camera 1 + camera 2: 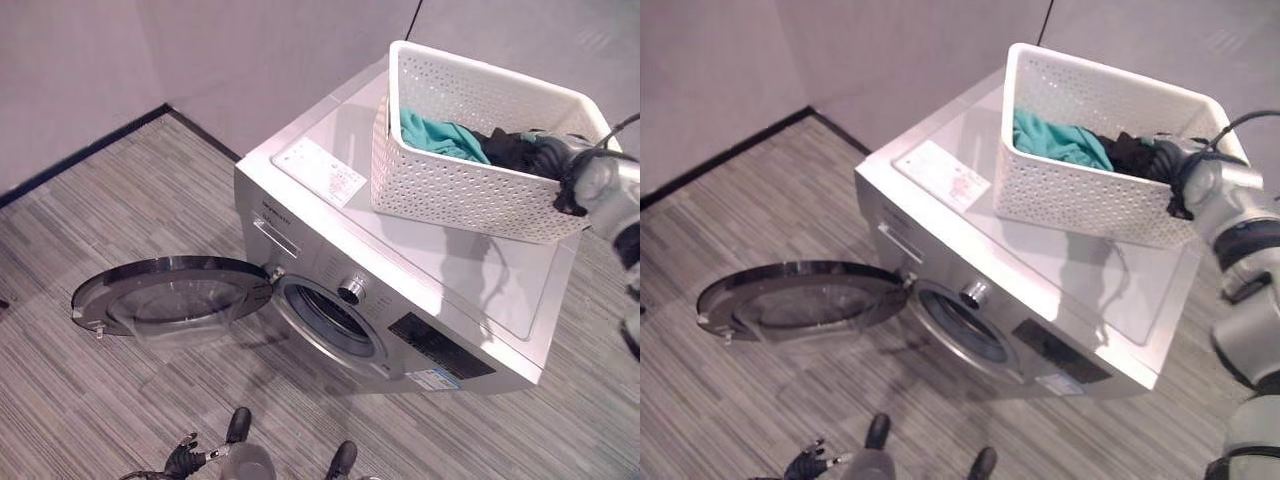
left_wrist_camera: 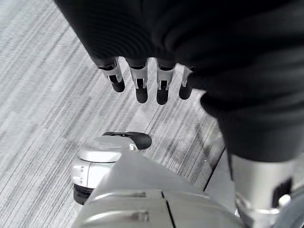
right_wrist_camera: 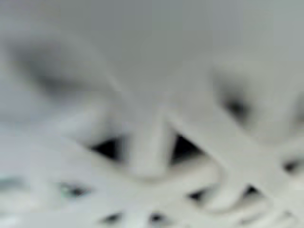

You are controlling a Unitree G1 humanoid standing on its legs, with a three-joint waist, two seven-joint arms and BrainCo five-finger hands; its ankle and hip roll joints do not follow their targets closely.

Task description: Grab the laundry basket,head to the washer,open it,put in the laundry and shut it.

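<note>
The right hand (image 1: 1188, 170) reaches over the near rim of the white perforated laundry basket (image 1: 455, 190) and down into it, so its fingers are buried among the clothes and whether they are curled or straight cannot be told; the right wrist view sits pressed close against the basket's white lattice. The left hand (image 2: 142, 80) hangs low over the striped grey carpet (image 1: 110, 200) with its fingers straight and relaxed, holding nothing.

The basket stands on the flat top of the silver washer (image 1: 420, 300), toward the back right of that top and slightly tilted. Inside it lie a teal garment (image 1: 440, 138) on the side toward the washer's middle and dark clothing (image 1: 510, 150) beside it, next to the right hand.

The washer's round door (image 1: 170, 292) is swung fully open to the left (hinged at the left of the opening), lying out over the carpet, and the dark drum opening (image 1: 335, 322) shows in the front panel below a round control knob (image 1: 352, 290). A white label (image 1: 320, 170) lies on the washer's top near its front left corner, right beside the basket.
</note>
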